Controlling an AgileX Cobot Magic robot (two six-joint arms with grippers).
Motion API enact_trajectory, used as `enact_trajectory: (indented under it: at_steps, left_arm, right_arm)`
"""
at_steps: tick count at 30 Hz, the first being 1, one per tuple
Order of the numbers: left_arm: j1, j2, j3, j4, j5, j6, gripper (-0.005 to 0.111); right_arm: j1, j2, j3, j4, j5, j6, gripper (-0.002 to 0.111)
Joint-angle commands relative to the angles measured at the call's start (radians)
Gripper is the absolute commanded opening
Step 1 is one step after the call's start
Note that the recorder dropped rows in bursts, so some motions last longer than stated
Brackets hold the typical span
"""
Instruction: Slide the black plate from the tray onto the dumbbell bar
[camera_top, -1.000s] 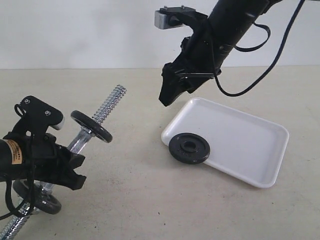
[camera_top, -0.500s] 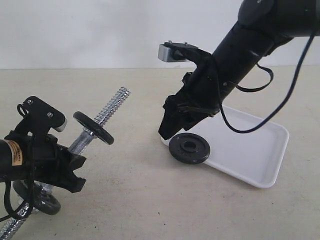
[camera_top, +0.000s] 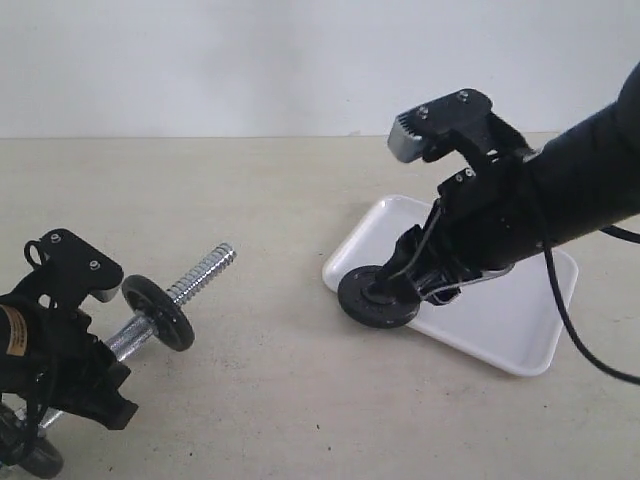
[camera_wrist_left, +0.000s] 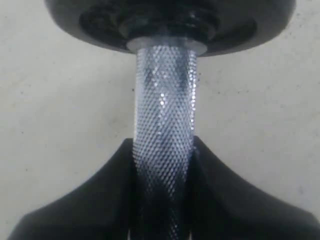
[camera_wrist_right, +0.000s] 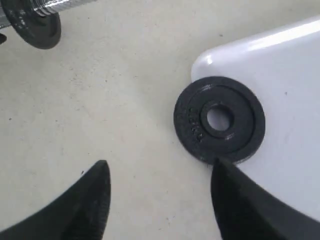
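The left gripper is clamped on the knurled middle of the dumbbell bar, one finger pressed to each side in the left wrist view. The bar's threaded end points up and away from this gripper, and a small black disc sits on the bar just beyond the fingers.

The right gripper is still well above the tray, well apart from the left one. Its fingers are spread and nothing lies between them.

The black plate lies flat just past the fingertips, on the tray's corner and overhanging the rim toward the table. Neither fingertip touches it yet.
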Motion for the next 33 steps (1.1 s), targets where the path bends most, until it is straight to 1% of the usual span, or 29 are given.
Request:
enact_trajectory:
  at_steps: [1, 4, 7, 10, 13, 14, 15, 18, 20, 21, 25, 33]
  left_arm:
    - [0.000, -0.040, -0.031, -0.004, -0.514, 0.001, 0.004]
    - [0.000, -0.040, -0.031, -0.001, -0.514, 0.001, 0.004]
    - [0.000, -0.040, -0.031, -0.001, -0.514, 0.001, 0.004]
    - [0.000, -0.040, -0.031, -0.002, -0.516, 0.001, 0.004]
    - [0.000, -0.040, -0.031, -0.002, -0.516, 0.001, 0.004]
    - [0.000, -0.040, -0.031, -0.002, -0.514, 0.001, 0.004]
    - [0.000, -0.040, -0.031, -0.002, -0.514, 0.001, 0.004]
    - [0.000, -0.040, -0.031, -0.002, -0.514, 0.001, 0.004]
    - [0.000, -0.040, -0.031, -0.002, -0.514, 0.001, 0.004]
    - [0.000, -0.040, -0.031, -0.002, -0.514, 0.001, 0.004]
    - [0.000, -0.040, -0.031, -0.002, -0.504, 0.001, 0.004]
    - [0.000, -0.040, -0.031, -0.027, -0.462, 0.001, 0.004]
  right_arm:
    - [0.143, -0.044, 0.074, -0.023, -0.188, -0.178, 0.045]
    - [0.212, -0.044, 0.077, -0.070, -0.249, -0.184, 0.045]
    - [0.225, -0.044, 0.077, -0.134, -0.273, -0.128, 0.045]
    - [0.225, -0.038, 0.077, -0.290, -0.271, -0.019, 0.045]
    - [0.225, -0.019, 0.077, -0.542, -0.248, 0.161, 0.044]
    - [0.225, -0.006, 0.077, -0.638, -0.226, 0.232, 0.042]
    - [0.225, 0.006, 0.077, -0.734, -0.198, 0.308, 0.038]
    - [0.225, 0.040, 0.077, -0.967, -0.108, 0.492, 0.024]
    - [0.225, 0.060, 0.077, -1.079, -0.057, 0.577, 0.016]
    - [0.225, 0.070, 0.077, -1.120, -0.041, 0.596, 0.014]
    - [0.225, 0.087, 0.077, -1.207, -0.022, 0.639, 0.013]
    - [0.225, 0.087, 0.077, -1.287, -0.095, 0.661, 0.013]
